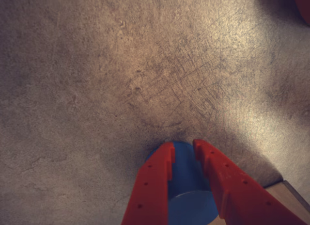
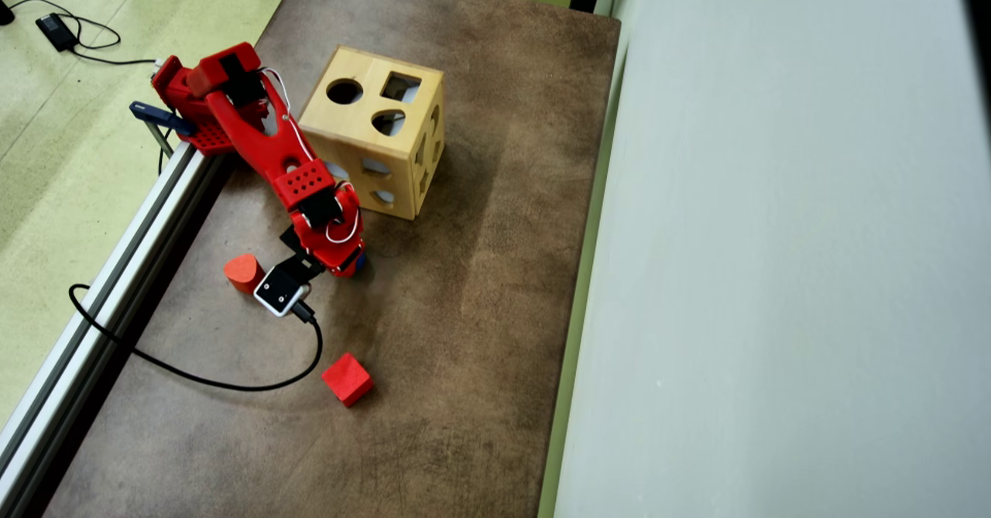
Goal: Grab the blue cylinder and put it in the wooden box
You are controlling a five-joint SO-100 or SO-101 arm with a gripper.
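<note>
The gripper (image 1: 184, 150) is closed above one blue cylinder (image 1: 186, 186). Near one wooden box (image 2: 375, 142) lie two red blocks: one rounded block (image 2: 243, 272) and one cube (image 2: 347, 379).

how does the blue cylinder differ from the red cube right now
The blue cylinder sits beneath the arm's jaws in the wrist view; the red cube lies free on the table, away from the arm. The cylinder is round with a flat end; the cube has square faces and corners. The arm hides most of the cylinder in the overhead view, while the cube shows fully. Both are small solid blocks, far smaller than the wooden box.
</note>
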